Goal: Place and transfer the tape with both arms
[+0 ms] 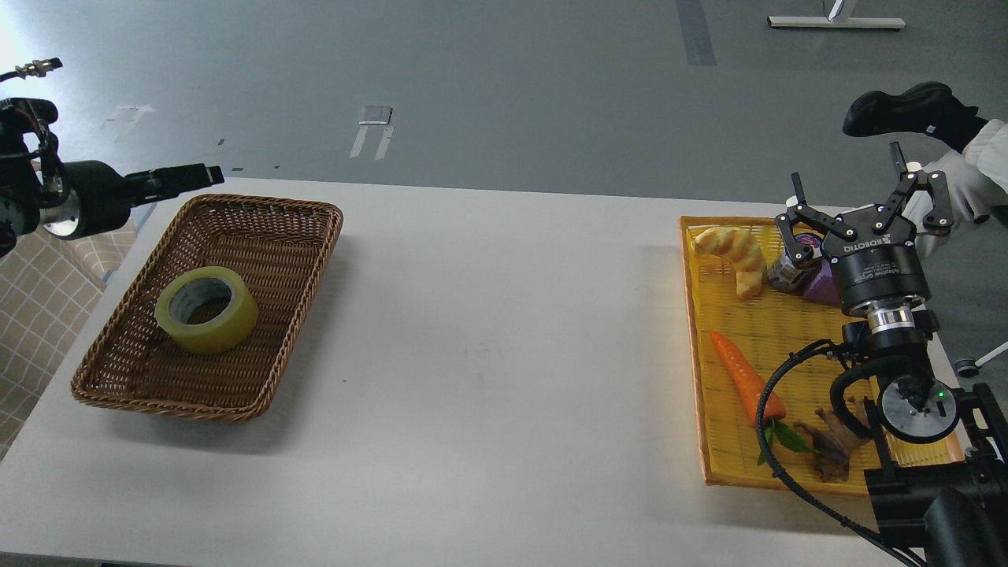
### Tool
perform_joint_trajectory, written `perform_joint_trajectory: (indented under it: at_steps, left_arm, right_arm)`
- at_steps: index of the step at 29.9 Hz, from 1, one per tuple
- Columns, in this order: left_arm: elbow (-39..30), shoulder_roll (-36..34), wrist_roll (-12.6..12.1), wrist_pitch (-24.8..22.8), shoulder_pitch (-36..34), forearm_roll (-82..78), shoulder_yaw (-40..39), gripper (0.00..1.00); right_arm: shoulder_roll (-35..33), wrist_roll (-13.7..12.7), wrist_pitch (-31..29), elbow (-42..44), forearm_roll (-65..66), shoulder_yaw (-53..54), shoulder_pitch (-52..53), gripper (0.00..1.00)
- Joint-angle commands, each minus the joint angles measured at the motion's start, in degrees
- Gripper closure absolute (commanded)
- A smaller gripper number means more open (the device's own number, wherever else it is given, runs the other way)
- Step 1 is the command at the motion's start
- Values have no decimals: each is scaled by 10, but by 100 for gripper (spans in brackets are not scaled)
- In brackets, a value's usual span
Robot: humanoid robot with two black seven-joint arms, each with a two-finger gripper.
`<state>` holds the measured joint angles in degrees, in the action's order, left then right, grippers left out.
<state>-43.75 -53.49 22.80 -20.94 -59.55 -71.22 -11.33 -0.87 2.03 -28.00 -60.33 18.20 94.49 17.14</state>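
The tape (206, 309), a yellowish roll with a grey core, lies flat in the brown wicker basket (268, 236) at the left of the white table. My left gripper (189, 175) is up at the far left, above the basket's back left corner and clear of the tape. It holds nothing. I see it side-on as one dark bar, so its fingers cannot be told apart. My right gripper (858, 206) is open and empty, fingers spread and pointing up, over the far right end of the yellow tray (697, 354).
The yellow tray holds a bread roll (736, 256), a carrot (744, 376), a purple item (819, 283) and a brown ginger root. A person's black shoe (906, 110) and white-clad leg are beyond the table's far right corner. A checked cloth (39, 291) lies left of the table.
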Motion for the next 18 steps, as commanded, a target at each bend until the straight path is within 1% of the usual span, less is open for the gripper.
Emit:
perform_joint_trajectory:
  at_steps: [1, 2, 4, 5, 7, 8, 11, 13, 16, 18]
  left_arm:
    - [-4, -12, 4, -28, -88, 75, -4, 3]
    - [-4, -12, 4, -28, -88, 75, -4, 3]
    - [-5, -12, 2, -61, -125, 168, -4, 3]
    - [-5, -12, 1, -71, -131, 195, -4, 3]
    - [-5, -9, 1, -71, -152, 291, -4, 3]
    - [-5, -9, 1, -71, -152, 291, -4, 3]
    - [-7, -1, 3, -71, -160, 383, -9, 2]
    - [-25, 10, 2, -71, -160, 446, -11, 2]
    - [-43, 14, 3, -71, -157, 480, -19, 2]
    - [-77, 17, 3, -71, -148, 509, -30, 2]
  right_arm:
    - [0, 0, 0, -2, 0, 0, -2, 0]
    - [0, 0, 0, -2, 0, 0, -2, 0]
    - [0, -1, 0, -3, 0, 0, 1, 0]
    - [-1, -1, 0, -3, 0, 0, 1, 0]
    - [-4, -2, 0, -5, 0, 0, 6, 0]
    - [-4, -2, 0, -5, 0, 0, 6, 0]
    - [-8, -3, 0, -5, 1, 1, 23, 0]
    - [-21, -4, 0, -4, 4, -1, 43, 0]
    - [-33, -4, 0, -2, 6, -2, 58, 0]
    - [-44, -4, 0, 5, 10, -3, 85, 0]
